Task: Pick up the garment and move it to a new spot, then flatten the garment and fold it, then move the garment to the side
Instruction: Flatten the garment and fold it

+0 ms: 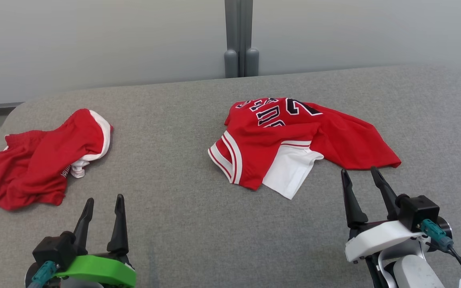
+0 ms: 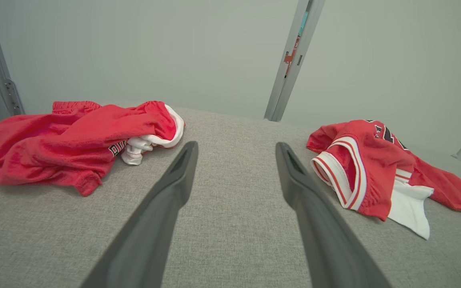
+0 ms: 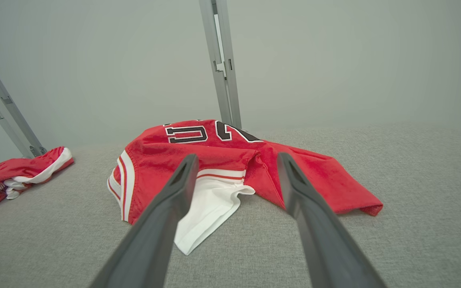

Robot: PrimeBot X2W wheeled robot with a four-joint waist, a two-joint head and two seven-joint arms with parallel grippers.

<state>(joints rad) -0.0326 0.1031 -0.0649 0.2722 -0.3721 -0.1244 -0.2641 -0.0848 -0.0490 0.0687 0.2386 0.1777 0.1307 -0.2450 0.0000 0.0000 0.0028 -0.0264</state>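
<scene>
Partly folded-under jersey (image 1: 290, 134) lettering, red shorts (image 1: 34, 168) print half hidden

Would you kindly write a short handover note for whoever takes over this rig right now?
The left gripper is open and empty, over the bare grey table, near the red shorts.
The right gripper is open and empty, its fingers just short of the red jersey.
The jersey lies crumpled right of centre; the shorts are bunched at the left edge.
Done: nothing, neither garment is flattened or folded.
Left: pick up, move, flatten, fold, set aside; the jersey looks the likelier first pick.
</scene>
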